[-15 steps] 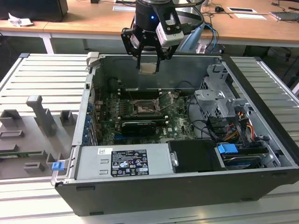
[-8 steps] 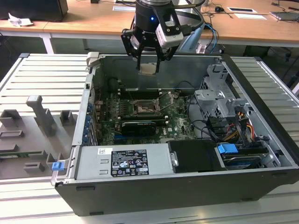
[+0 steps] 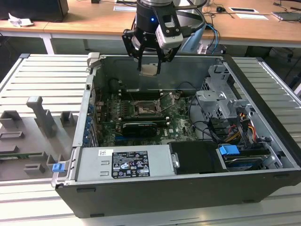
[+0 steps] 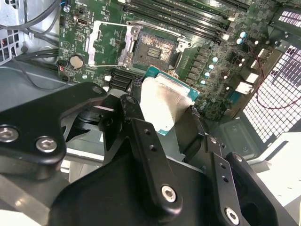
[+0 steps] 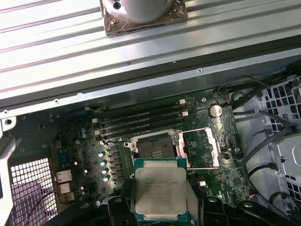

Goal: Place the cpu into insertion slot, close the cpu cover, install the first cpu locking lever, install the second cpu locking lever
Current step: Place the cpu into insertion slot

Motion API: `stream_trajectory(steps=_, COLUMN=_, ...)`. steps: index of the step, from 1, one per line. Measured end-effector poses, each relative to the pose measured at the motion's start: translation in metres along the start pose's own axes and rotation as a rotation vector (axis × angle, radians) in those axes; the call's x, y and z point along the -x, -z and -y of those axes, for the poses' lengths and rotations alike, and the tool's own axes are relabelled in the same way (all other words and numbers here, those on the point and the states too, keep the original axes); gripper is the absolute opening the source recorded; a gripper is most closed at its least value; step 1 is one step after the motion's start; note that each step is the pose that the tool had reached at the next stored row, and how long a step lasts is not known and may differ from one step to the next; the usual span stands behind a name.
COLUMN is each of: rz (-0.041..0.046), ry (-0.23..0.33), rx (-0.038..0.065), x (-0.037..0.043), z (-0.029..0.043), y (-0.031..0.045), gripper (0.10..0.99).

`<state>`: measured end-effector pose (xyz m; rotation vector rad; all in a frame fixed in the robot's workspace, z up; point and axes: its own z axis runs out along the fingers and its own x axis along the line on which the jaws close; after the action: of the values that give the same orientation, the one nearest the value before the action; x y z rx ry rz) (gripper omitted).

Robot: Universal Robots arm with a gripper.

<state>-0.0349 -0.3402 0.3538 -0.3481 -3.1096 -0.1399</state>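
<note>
The gripper [image 3: 149, 65] is clamped on the cpu [image 5: 158, 192], with its fingers [image 4: 141, 136] bearing on two opposite edges and the pale metal top turned toward the wrist. The cpu hangs above the open computer case [image 3: 188, 188], well clear of the green circuit board [image 3: 181, 123] and not yet seated. The insertion slot [image 5: 153, 147] is uncovered, and the cpu cover [image 5: 200, 148] is swung open just beside it. The main risk is misalignment. If the cpu meets the slot off-centre, rotated or tilted, one corner is likely to land first and may damage the contact field in the dark centre. The keying of the chip against the slot cannot be confirmed from these views. The grip acts on thin edges only, so a slip could drop the cpu onto the board. The fingers could also catch the raised cover or the memory slots [image 5: 141, 120], which lie close to the slot.
</note>
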Motion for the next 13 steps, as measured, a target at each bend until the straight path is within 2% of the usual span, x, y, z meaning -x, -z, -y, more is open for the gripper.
stream_trajectory(steps=13, rz=0.0063, ry=-0.071, rx=0.001, x=0.0, z=0.0001, y=-0.0011, gripper=0.529)
